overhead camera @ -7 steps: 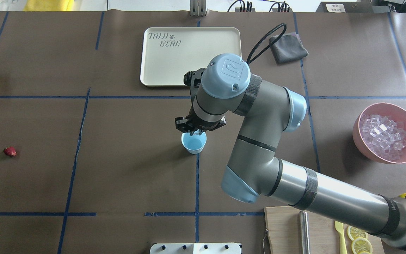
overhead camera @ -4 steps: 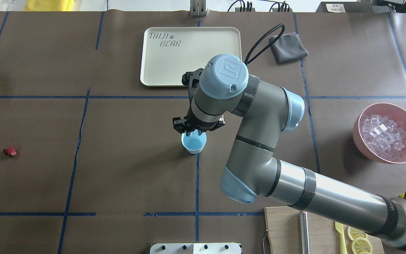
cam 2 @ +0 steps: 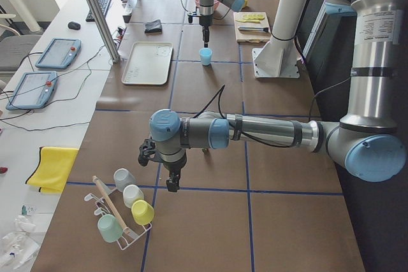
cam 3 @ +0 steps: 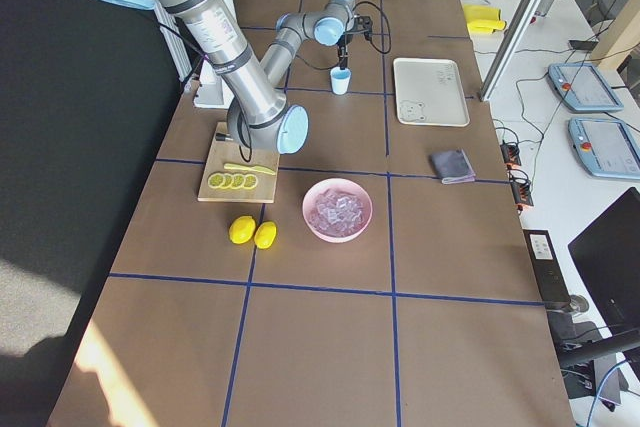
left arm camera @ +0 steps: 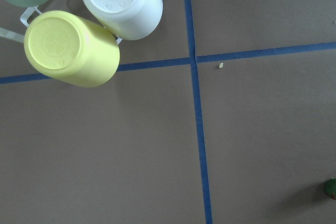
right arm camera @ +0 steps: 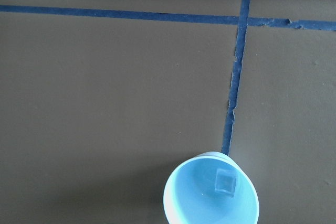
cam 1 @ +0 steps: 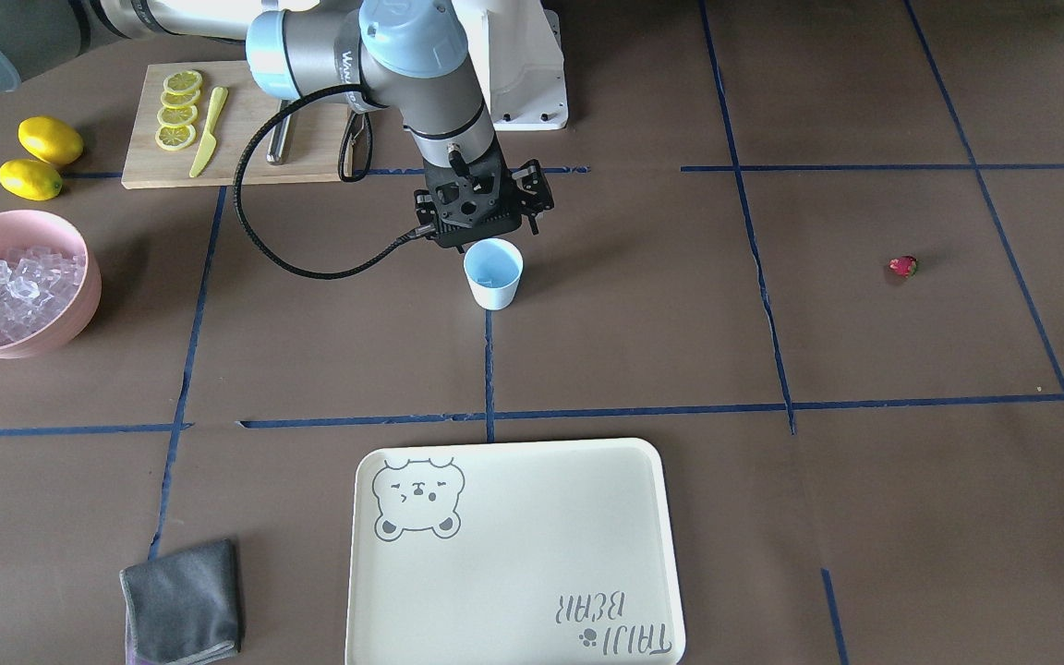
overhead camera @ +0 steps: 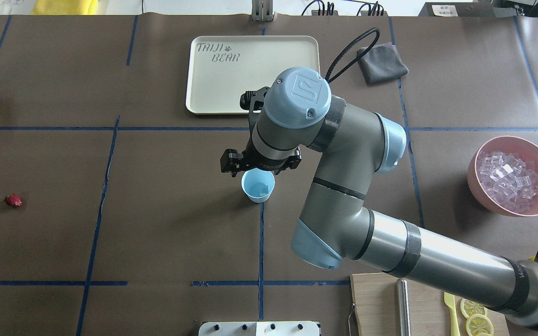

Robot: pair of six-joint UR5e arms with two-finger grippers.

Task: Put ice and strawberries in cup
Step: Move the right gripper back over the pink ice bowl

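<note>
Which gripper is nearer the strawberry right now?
Left. The left gripper hangs beside the mug rack, and its wrist view catches the strawberry at the frame edge. The right gripper is over the cup, far off toward the robot's right.

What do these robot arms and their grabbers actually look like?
The right arm and left arm are round silver-grey tubes joined by fat elbows with pale blue caps; one cap bears an embossed logo. Black bands ring the tubes. Each arm ends in a black two-finger claw: the right gripper and left gripper. A black cable loops off the right wrist.
</note>
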